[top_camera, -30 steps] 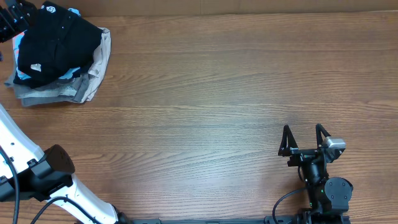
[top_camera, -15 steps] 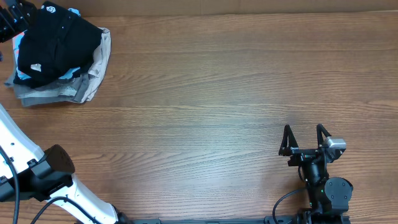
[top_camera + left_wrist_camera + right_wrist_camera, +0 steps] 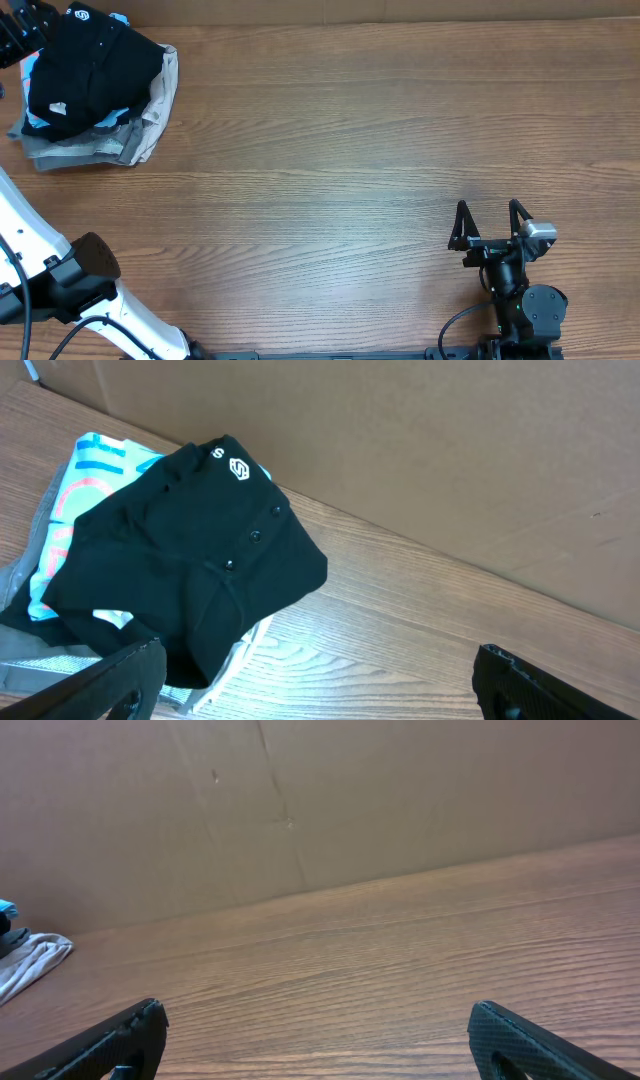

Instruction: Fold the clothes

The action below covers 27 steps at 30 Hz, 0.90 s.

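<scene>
The black garment (image 3: 95,70) lies crumpled on top of a pile at the table's far left corner, with its white logo (image 3: 80,14) up and a small white tag (image 3: 58,108) near its front. It also shows in the left wrist view (image 3: 190,570). My left gripper (image 3: 18,32) is open and empty, just left of the pile; in the left wrist view (image 3: 325,685) its left finger (image 3: 95,680) sits by the garment's near edge. My right gripper (image 3: 490,212) is open and empty over bare wood at the front right, far from the garment.
Under the black garment lie a light-blue shirt (image 3: 90,470) with pink lettering and grey and beige folded garments (image 3: 140,130). A brown cardboard wall (image 3: 450,460) runs along the table's far edge. The wooden table (image 3: 350,150) stretches between the pile and my right gripper.
</scene>
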Each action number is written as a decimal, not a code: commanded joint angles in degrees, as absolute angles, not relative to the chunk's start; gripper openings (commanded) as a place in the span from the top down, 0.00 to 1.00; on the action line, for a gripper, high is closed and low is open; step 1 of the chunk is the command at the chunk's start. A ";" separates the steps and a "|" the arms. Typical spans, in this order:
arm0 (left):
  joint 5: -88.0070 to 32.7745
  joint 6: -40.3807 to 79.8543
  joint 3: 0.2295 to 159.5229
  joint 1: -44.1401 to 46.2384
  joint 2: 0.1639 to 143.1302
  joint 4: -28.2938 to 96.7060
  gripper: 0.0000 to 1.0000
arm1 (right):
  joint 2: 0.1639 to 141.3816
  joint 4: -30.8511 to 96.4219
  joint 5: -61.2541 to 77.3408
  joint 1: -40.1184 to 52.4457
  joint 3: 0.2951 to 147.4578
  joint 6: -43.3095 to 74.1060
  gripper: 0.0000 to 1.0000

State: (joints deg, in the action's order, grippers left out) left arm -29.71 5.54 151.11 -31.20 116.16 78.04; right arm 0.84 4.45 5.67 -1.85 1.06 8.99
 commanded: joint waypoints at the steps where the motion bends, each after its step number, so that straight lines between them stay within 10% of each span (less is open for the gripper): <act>1: -29.43 4.47 150.91 -31.24 116.55 78.00 0.00 | 0.14 4.23 5.17 -2.04 0.45 8.99 0.00; 12: -29.43 4.47 142.08 -26.50 103.42 77.78 0.00 | 0.14 4.23 5.17 -2.04 0.45 8.99 0.00; 27: -23.31 2.44 91.33 -5.41 65.36 76.86 0.00 | 0.14 4.23 5.17 -2.04 0.45 8.99 0.00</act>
